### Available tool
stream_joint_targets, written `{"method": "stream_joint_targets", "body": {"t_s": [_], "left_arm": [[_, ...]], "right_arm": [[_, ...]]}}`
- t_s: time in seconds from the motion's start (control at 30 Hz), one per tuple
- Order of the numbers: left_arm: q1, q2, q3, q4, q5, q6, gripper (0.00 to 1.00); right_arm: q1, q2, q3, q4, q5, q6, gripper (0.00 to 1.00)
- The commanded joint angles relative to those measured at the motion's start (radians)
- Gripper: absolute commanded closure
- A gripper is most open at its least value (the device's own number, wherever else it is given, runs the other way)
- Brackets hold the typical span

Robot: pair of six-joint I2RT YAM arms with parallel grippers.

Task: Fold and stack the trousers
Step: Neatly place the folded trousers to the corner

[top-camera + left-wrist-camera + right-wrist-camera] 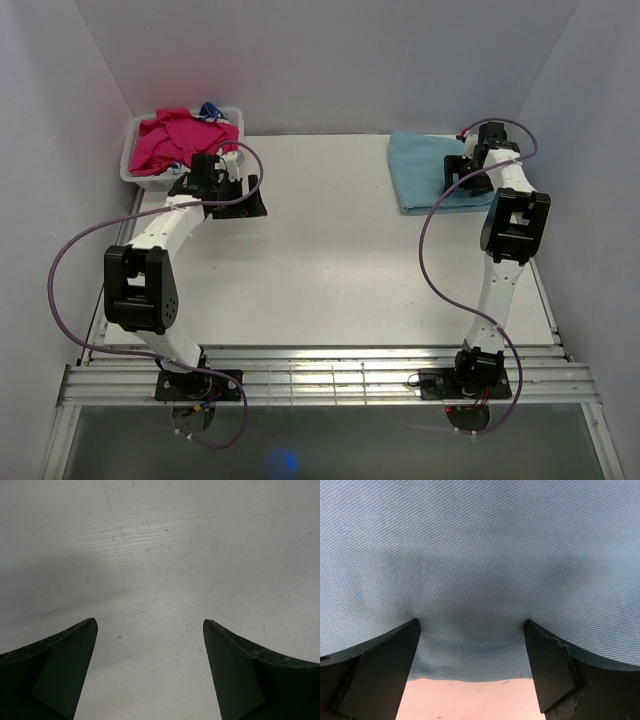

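The light blue trousers (pixel 425 170) lie folded in a flat rectangle at the back right of the table. My right gripper (pixel 462 172) is over their right part, open, with both fingertips pressing down into the cloth (pixel 480 570); the folded edge shows between the fingers. My left gripper (pixel 247 192) is open and empty, low over the bare white table (pixel 160 555) at the back left, just right of the bin.
A white bin (pixel 135 165) at the back left corner holds magenta garments (pixel 185 137) and a bit of blue and white cloth. White walls close in the table on three sides. A slatted rail (pixel 320 380) runs along the near edge.
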Motion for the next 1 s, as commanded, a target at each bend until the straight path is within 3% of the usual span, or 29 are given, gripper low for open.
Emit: {"method": "stream_joint_targets", "body": {"t_s": [0.0,0.2,0.63,0.83,0.97], "left_arm": [[0.009,0.013,0.004,-0.002,0.011,0.011,0.02],[0.012,0.036,0.012,-0.01,0.009,0.016,0.02],[0.02,0.05,0.099,-0.078,0.035,0.028,0.02],[0.066,0.038,0.214,-0.146,0.184,0.049,0.02],[0.074,0.065,0.354,-0.252,0.209,0.094,0.02]], "right_arm": [[-0.023,0.112,0.059,0.06,-0.004,-0.075,0.1],[-0.034,0.18,0.172,0.097,0.006,-0.092,0.1],[-0.031,0.176,0.203,0.102,-0.061,-0.048,0.1],[-0.025,-0.149,-0.042,0.186,-0.149,-0.08,0.1],[-0.014,-0.392,-0.13,0.162,-0.199,-0.106,0.1]]}}
